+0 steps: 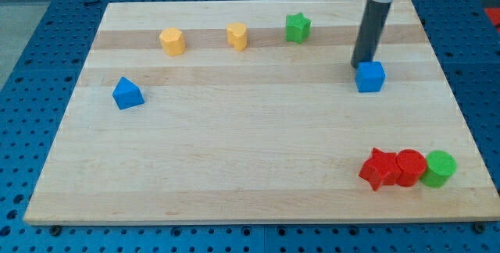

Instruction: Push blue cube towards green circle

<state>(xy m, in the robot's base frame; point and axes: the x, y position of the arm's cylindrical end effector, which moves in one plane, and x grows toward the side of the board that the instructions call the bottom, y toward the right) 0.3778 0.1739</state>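
Note:
The blue cube [370, 76] sits on the wooden board [234, 144] at the view's upper right. My tip [361, 65] is at the cube's upper left edge, touching or nearly touching it. The green circle [439, 168] stands at the view's lower right, far below the cube and a little to its right. It touches a red circle [410, 167] on its left.
A red star [379, 169] lies left of the red circle. A green star [298, 27] is at the view's top. A yellow heart [237, 36] and a yellow hexagon [173, 41] lie to its left. A blue triangular block [127, 94] is at the view's left.

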